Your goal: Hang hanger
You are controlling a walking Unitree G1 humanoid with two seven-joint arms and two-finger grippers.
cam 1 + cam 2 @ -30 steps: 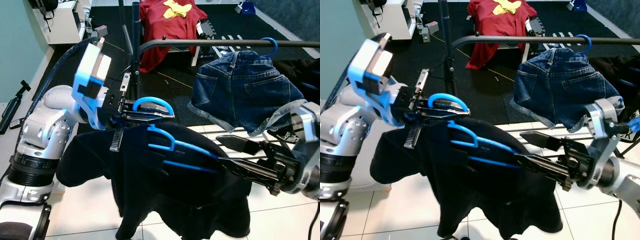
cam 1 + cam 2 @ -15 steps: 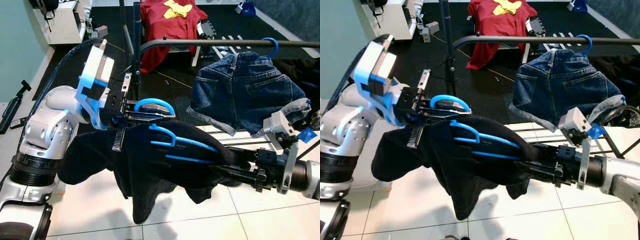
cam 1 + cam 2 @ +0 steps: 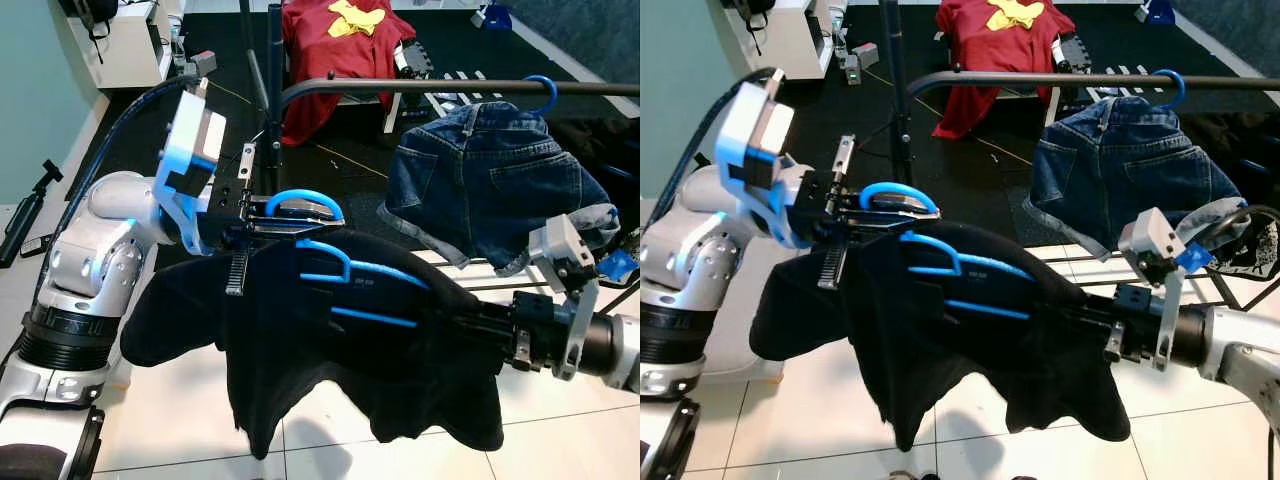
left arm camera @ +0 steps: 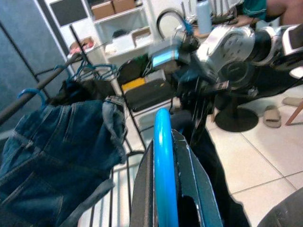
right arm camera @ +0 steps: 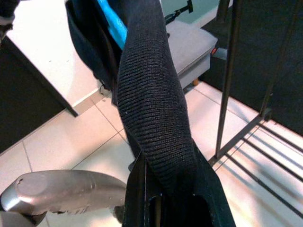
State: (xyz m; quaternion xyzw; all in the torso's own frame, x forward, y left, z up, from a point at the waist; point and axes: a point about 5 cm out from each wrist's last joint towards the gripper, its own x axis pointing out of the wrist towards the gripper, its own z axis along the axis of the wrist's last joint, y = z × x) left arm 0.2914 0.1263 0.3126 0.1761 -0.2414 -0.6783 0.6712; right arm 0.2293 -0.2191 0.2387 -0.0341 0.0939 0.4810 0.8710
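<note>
Left gripper (image 3: 290,215) is gripping the blue hanger (image 3: 345,275) by its hook, jaws shut. Hanger is running left-right, carrying the black garment (image 3: 330,370). Right gripper (image 5: 165,189) is pinching the garment's sleeve, jaws closed. Rail (image 3: 440,88) and hanging denim shorts (image 3: 495,170) are sitting above-right, behind.

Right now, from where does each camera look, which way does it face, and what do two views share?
Left and right eye views: from the head, forward and down; the left silver arm holds the blue hanger, the right one the black garment.
Left wrist view: along the left end effector shut on the hanger hook, toward the denim shorts.
Right wrist view: along the right end effector gripping the garment.
Shared: hanger, garment.
</note>
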